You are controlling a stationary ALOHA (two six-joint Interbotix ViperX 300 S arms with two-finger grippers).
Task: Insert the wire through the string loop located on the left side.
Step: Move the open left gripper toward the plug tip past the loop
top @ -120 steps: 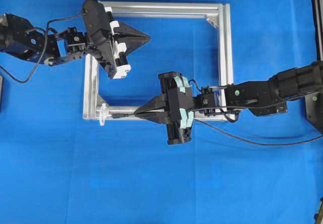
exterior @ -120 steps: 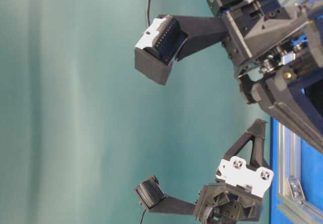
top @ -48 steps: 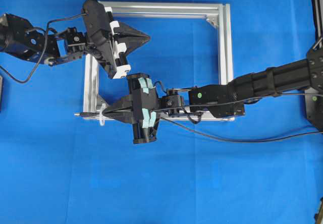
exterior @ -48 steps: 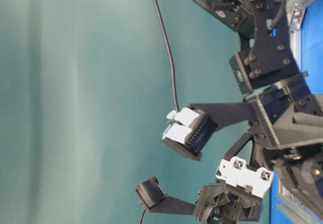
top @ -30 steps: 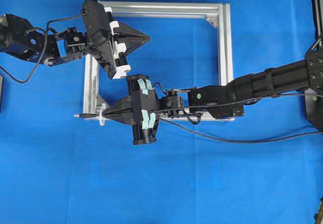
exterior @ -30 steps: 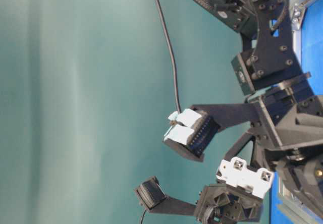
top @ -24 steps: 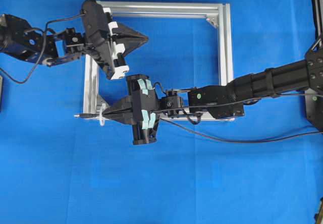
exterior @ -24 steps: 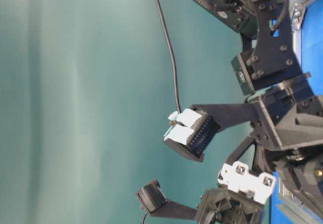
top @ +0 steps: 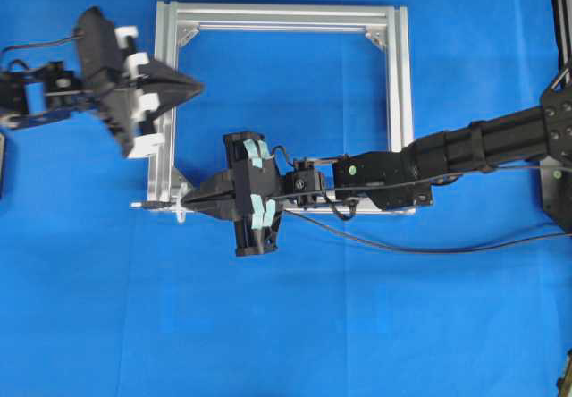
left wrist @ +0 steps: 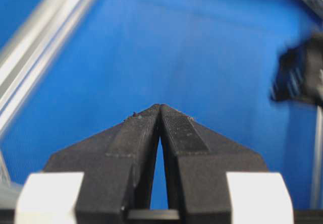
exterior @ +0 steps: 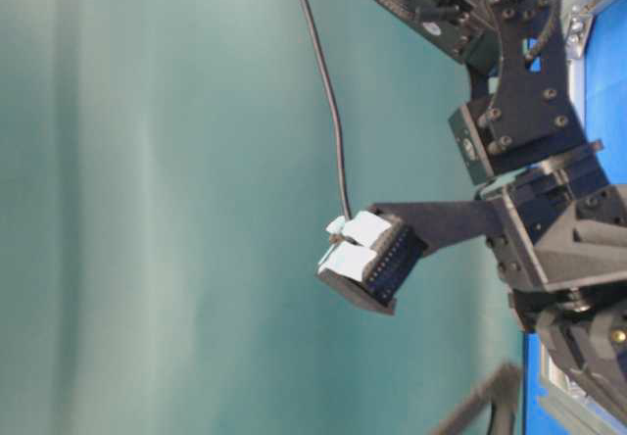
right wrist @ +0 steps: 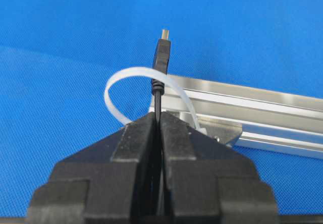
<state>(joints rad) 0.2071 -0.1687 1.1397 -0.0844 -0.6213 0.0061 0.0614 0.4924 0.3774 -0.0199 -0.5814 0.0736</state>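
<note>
A: Where is the wire point(right wrist: 161, 90) right now?

B: The right gripper point(right wrist: 158, 117) is clamped on it, fingertips pressed together around the thin black cable just behind the plug. In the right wrist view the plug sticks out past the tips, and its silvery end points away from the camera.

A: And the string loop point(right wrist: 126, 82)?

B: It arches up from the corner of the aluminium frame point(right wrist: 262, 108). The plug's body sits within the arch as seen from the wrist camera, its tip beyond the white cord. From overhead, the plug end point(top: 143, 205) pokes out to the left of the loop point(top: 180, 207) at the frame's point(top: 400, 102) lower left corner, so the cable passes through it.

A: What about the other arm?

B: The left gripper point(top: 189, 86) is closed with nothing in it; the left wrist view shows its two fingertips point(left wrist: 169, 118) meeting at a point. Overhead, it hovers over the frame's left rail near the top, well apart from the loop.

A: The rest of the cable?

B: It trails to the right across the blue surface point(top: 357, 325), below the right arm.
</note>
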